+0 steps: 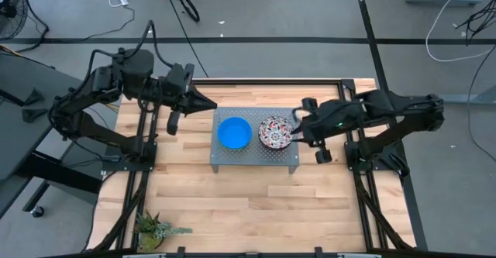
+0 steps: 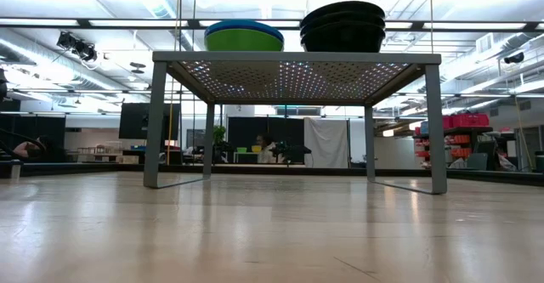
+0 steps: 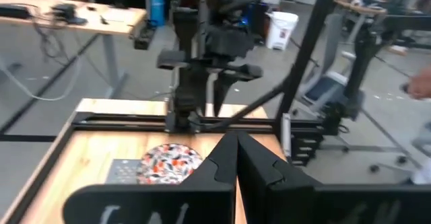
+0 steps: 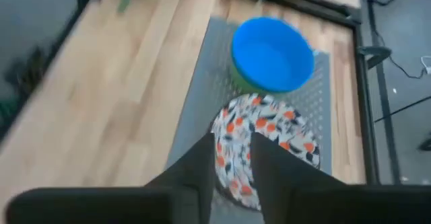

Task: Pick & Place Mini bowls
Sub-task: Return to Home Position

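Bowls: the bright blue bowl (image 1: 234,132) tops its stack at the centre of the high view. The white patterned stack (image 1: 275,132) sits just right of it, both on the perforated metal shelf (image 1: 256,159).
Right gripper (image 1: 297,128): just beside the patterned rim; fingers appear slightly parted and empty.
Left gripper (image 1: 208,103): off the shelf's upper left corner, fingers pressed together, holding nothing.
Your move: lift the right gripper clear of the rim first, then swing home, because a sideways start could nudge the stack.

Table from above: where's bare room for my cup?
Free: the broad wood table between the grey shelf and the plant. Crowded: the shelf top, filled by the blue bowl stack and patterned bowl stack, with left gripper and right gripper flanking it.
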